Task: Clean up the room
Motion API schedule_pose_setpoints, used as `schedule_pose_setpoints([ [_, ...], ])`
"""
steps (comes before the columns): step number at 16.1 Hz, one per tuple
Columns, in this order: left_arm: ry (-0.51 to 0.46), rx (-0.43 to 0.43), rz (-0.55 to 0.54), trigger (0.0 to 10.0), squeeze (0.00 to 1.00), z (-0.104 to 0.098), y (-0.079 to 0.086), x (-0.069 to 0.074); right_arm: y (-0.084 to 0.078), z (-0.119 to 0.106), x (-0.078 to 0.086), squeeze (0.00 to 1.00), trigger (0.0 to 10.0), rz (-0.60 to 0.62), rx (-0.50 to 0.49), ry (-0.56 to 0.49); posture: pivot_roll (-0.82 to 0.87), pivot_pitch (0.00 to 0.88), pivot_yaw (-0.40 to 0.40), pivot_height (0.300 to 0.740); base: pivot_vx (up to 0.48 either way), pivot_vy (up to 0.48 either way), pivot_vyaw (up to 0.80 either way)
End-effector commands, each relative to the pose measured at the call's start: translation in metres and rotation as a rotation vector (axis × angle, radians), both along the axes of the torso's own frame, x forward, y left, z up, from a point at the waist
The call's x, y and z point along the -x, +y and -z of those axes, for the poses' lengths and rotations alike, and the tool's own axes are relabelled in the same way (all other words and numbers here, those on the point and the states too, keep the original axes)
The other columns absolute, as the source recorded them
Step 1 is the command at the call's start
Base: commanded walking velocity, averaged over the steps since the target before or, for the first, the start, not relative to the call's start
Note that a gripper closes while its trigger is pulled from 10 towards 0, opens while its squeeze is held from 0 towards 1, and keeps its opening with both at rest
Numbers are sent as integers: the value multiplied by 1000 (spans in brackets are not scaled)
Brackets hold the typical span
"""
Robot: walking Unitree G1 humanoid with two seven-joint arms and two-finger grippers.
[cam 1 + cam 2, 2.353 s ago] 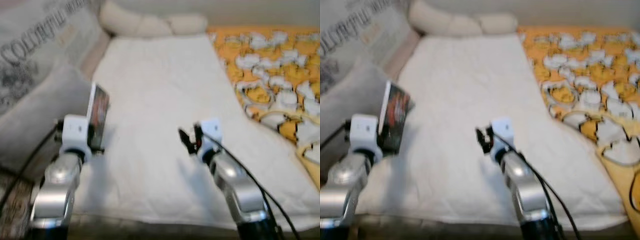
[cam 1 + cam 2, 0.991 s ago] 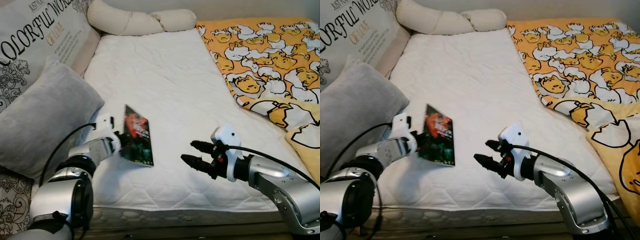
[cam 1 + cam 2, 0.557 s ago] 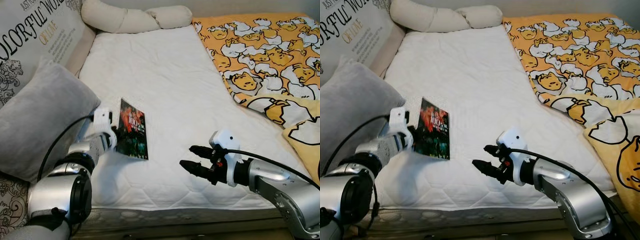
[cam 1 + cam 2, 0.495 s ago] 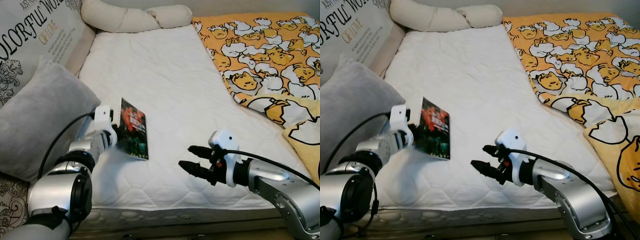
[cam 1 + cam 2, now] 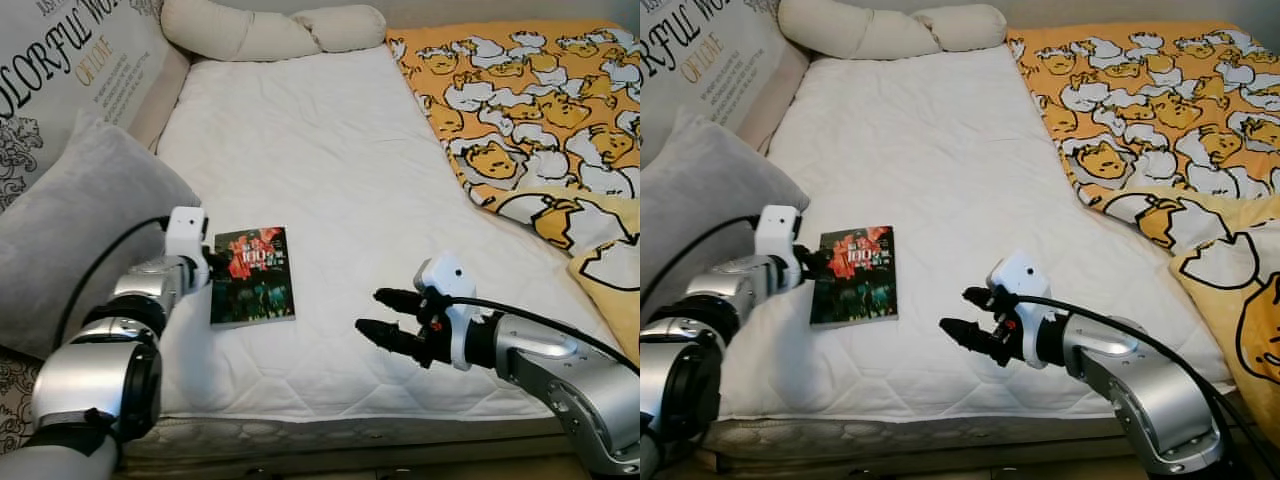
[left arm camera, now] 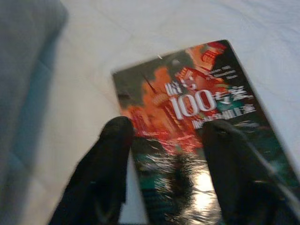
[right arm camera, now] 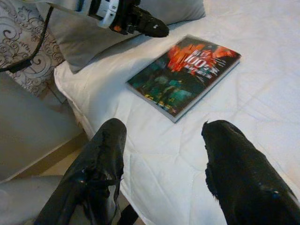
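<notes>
Tilted moments before, the glossy red-and-green paperback book lay flat on the white quilted mattress, left gripper spread at its edge; right gripper hovered open nearby.

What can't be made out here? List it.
- Book: the small cover text is too fine in both eye views and blurred in the left wrist view.
- Printed pillow: its lettering is cut by the eye views' top and left edges.
- Duck blanket: runs off the right edge.
- Left gripper: whether it touches the book is unclear.
</notes>
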State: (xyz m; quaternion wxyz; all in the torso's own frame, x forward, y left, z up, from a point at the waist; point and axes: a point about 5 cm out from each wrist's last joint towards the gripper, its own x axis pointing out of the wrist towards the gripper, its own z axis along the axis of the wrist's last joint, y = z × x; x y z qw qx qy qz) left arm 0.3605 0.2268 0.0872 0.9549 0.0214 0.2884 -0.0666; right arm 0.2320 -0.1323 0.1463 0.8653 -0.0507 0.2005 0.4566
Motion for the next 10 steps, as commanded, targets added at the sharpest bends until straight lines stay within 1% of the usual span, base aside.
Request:
schedule_pose_setpoints([
  [1, -66, -56, 65, 10000, 1000, -16, 4, -7, 2, 2, -2, 0, 10000, 25, -2, -11, -281, 11, 79, 740, 0, 0, 0],
  [2, -111, -39, 105, 10000, 1000, -25, 1, -12, 2, 5, -5, 0, 10000, 71, -4, -22, -259, 0, 77, 740, 0, 0, 0],
  [3, -142, 18, 108, 10000, 1000, -31, -2, -15, 3, 8, -7, 0, 10000, 111, -7, -26, -241, 0, 74, 740, 0, 0, 0],
  [4, -192, 122, 134, 10000, 1000, -42, -10, -20, 4, 15, -12, 0, 10000, 204, -11, -29, -207, 0, 68, 740, 0, 0, 0],
  [5, -233, 178, 197, 10000, 1000, -49, -20, -23, 2, 21, -17, 0, 10000, 302, -3, -58, -179, 0, 64, 740, 0, 0, 0],
  [6, -256, 200, 249, 10000, 314, -52, -30, -23, 0, 22, -22, 0, 10000, 381, -7, -91, -166, 0, 60, 740, 0, 0, 0],
  [7, -279, 231, 290, 10000, 0, -53, -39, -23, -3, 22, -26, 0, 10000, 463, -42, -87, -153, 0, 61, 740, 0, 0, 0],
  [8, -327, 291, 340, 10000, 0, -51, -58, -12, -7, 23, -30, 0, 10000, 558, -48, -113, -145, 0, 61, 740, 0, 0, 0],
  [9, -384, 289, 348, 10000, 0, -47, -69, 4, -9, 27, -29, 0, 10000, 617, -38, -111, -141, 0, 65, 740, 0, 0, 0],
  [10, -440, 223, 275, 10000, 0, -37, -69, 19, -15, 34, -27, 0, 10000, 691, -13, -108, -130, 0, 63, 740, 0, 0, 0],
])
